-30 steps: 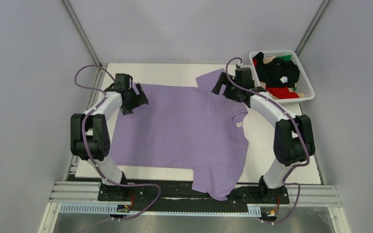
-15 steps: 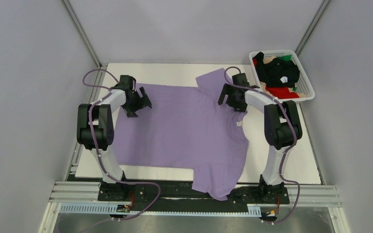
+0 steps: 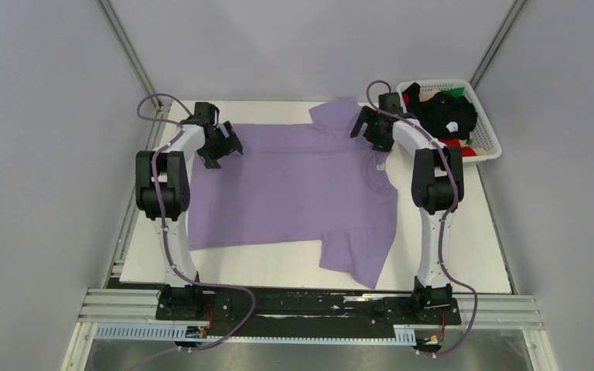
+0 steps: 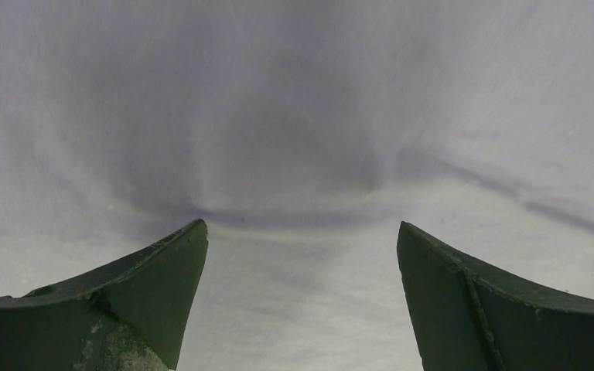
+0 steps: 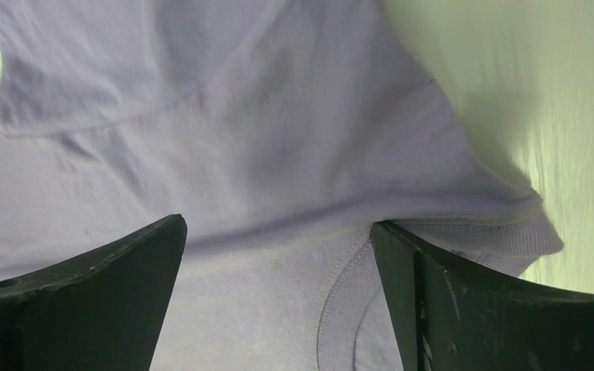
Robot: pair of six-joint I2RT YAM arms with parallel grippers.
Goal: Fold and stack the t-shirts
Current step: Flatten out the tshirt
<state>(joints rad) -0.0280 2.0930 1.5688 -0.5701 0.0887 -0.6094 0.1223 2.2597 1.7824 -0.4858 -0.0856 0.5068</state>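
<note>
The white worktop (image 3: 263,263) carries a purple t-shirt (image 3: 302,185) spread flat for folding. The left end effector (image 3: 220,147) and right end effector (image 3: 370,127) sit wide open along its far edge, empty.

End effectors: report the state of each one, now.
Left end effector: open, fingers spread over the lavender t-shirt, clamping nothing.
Right end effector: open by the collar of that shirt, clamping nothing.

1. Overhead camera, high on the near side, looks down over the whole desk (image 3: 263,263).
2. Left wrist camera faces the purple shirt (image 3: 294,185), very close.
3. Right wrist camera, equally close, shares that shirt's collar.
</note>
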